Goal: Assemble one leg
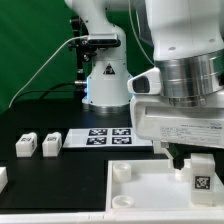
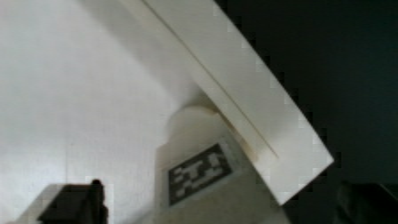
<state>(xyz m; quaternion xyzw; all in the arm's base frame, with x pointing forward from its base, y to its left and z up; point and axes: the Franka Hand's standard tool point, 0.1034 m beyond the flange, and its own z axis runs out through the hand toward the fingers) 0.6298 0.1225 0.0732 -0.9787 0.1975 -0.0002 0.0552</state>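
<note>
A leg (image 1: 198, 182), a small white block with a black-and-white tag, stands upright at the near right corner of the large white slab (image 1: 150, 195) on the exterior view's right. My gripper (image 1: 197, 163) hangs right over it with a finger on each side. In the wrist view the leg (image 2: 199, 170) sits between the jaws. A strip of slab shows between it and the dark finger (image 2: 71, 205), so the jaws stand open around it. The slab's raised edge (image 2: 249, 95) runs diagonally past the leg.
Two more legs (image 1: 25, 145) (image 1: 50, 143) lie on the black table at the exterior view's left. A further white part (image 1: 3, 178) shows at the left edge. The marker board (image 1: 105, 137) lies behind the slab. Round sockets (image 1: 122, 172) mark the slab's left corners.
</note>
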